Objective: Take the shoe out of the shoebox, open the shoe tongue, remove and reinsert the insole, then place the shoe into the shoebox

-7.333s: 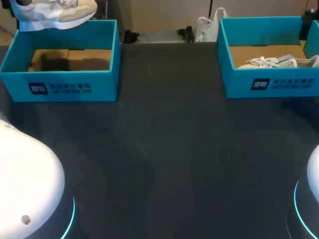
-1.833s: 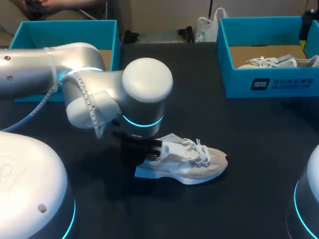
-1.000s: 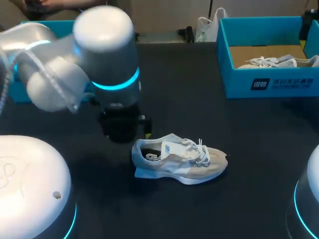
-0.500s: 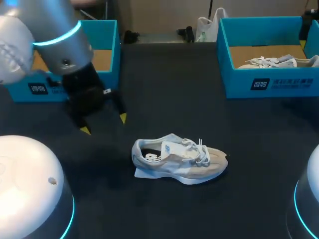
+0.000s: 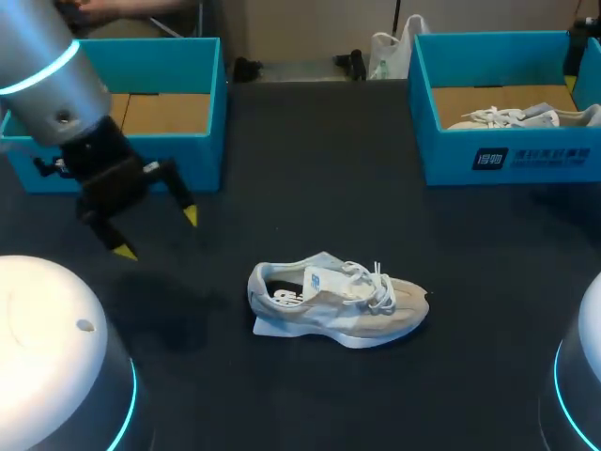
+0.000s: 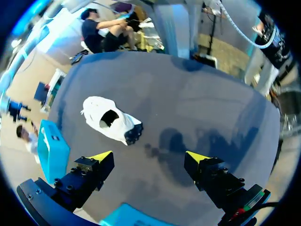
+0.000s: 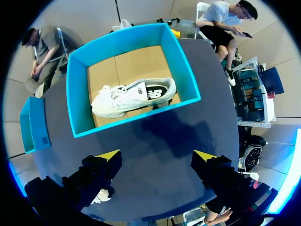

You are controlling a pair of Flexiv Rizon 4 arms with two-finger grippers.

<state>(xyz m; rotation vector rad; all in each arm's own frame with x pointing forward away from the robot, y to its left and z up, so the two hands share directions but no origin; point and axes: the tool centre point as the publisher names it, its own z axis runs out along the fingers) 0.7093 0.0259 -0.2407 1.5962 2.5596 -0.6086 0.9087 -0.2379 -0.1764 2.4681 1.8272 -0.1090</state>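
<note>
A pale beige sneaker (image 5: 338, 301) with white laces lies upright on the dark table, toe to the right; it shows ahead of the fingers in the left wrist view as the sneaker (image 6: 110, 125). My left gripper (image 5: 156, 233) hangs open and holds nothing, left of the shoe and in front of the left teal shoebox (image 5: 131, 160), which holds no shoe. From its own wrist camera the left gripper (image 6: 148, 155) has both yellow tips wide apart. My right gripper (image 7: 157, 154) is open above the right teal shoebox (image 7: 77, 94), in which a second white sneaker (image 7: 134, 96) lies.
The right shoebox (image 5: 507, 155) stands at the table's back right with its sneaker (image 5: 526, 116) inside. The domed white bases of my arms fill the near left corner (image 5: 47, 366) and near right edge (image 5: 587, 376).
My left arm let go of the sneaker, rose and pulled back left toward the left box. The sneaker stays where it was set down. The right arm has not moved.
</note>
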